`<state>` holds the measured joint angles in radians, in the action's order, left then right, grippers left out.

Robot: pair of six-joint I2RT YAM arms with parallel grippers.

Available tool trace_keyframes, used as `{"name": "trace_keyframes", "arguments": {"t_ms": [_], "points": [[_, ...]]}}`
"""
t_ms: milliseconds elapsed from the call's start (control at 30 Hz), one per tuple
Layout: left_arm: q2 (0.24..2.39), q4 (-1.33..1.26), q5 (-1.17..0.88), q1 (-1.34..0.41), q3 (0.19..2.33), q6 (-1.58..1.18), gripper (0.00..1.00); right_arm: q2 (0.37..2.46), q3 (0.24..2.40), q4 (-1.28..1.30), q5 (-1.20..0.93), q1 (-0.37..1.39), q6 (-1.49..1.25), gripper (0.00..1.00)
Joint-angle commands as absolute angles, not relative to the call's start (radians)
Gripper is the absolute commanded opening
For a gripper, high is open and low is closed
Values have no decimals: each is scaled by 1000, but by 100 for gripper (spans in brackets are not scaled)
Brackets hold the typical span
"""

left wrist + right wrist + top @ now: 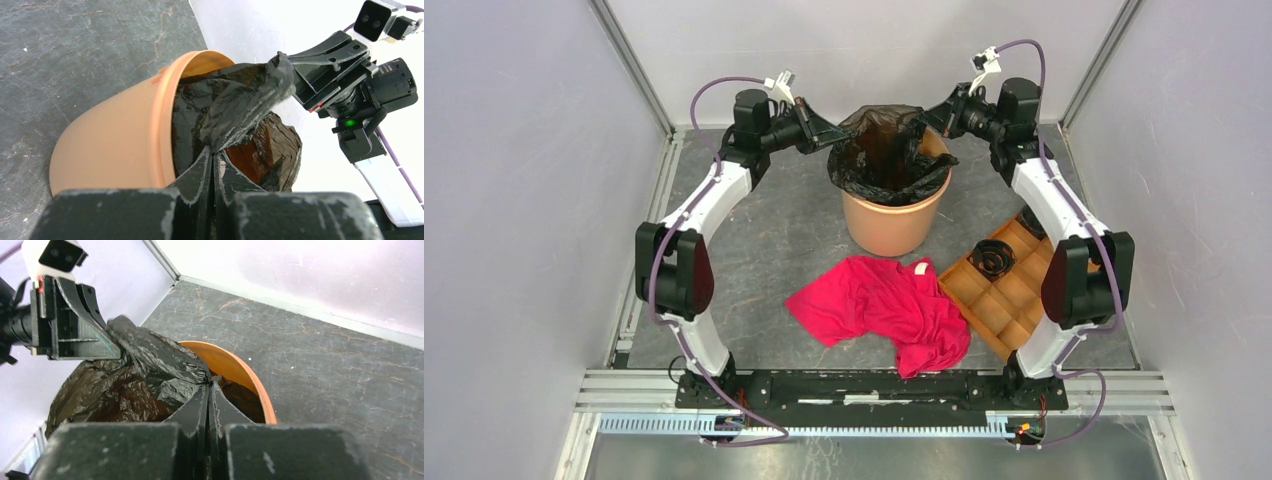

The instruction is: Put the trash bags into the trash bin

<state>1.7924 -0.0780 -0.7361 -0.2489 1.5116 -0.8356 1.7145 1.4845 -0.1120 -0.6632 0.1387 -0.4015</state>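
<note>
Bag of thin glossy black plastic film (886,150) sits in the mouth of the round pale-orange plastic bin (892,228), stretched between my claws. Left claw (829,133) and right claw (927,118) each clamped on its top edge. Long axis runs left-right, opening faces up.

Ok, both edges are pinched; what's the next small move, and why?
Probably ease both arms down and slightly apart: the jaws grip opposite edges of the trash bag, whose mouth bunches above the trash bin rim, not yet over it.
</note>
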Motion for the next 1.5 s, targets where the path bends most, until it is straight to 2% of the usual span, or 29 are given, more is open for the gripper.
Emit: {"name": "trace_keyframes", "arguments": {"t_ms": [0, 167, 400, 767, 933, 1033, 1200, 1333, 1467], "points": [[1835, -133, -704, -231, 1556, -896, 8, 1793, 1568, -103, -650, 112, -540, 0], [1907, -224, -714, -201, 1551, -990, 5, 1895, 1667, -35, -707, 91, -554, 0], [1958, -347, -750, -186, 1529, -1087, 6, 1966, 1712, -7, -753, 57, -544, 0], [1940, -336, -758, -174, 1420, -1051, 9, 1970, 1647, -3, -788, 49, -494, 8], [1901, -221, -737, -173, 1384, -945, 9, 1974, 1664, 65, -788, 48, -423, 13], [1869, -182, -730, -173, 1347, -905, 9, 1982, 1721, 161, -779, 48, -356, 20], [1816, -175, -740, -175, 1306, -893, 11, 1915, 1828, 349, -666, 36, -245, 57], [1767, -168, -749, -175, 1275, -888, 16, 1807, 1827, 434, -515, 6, -194, 77], [1725, -163, -756, -178, 1246, -881, 21, 1683, 1781, 483, -431, 5, -141, 85]]}}
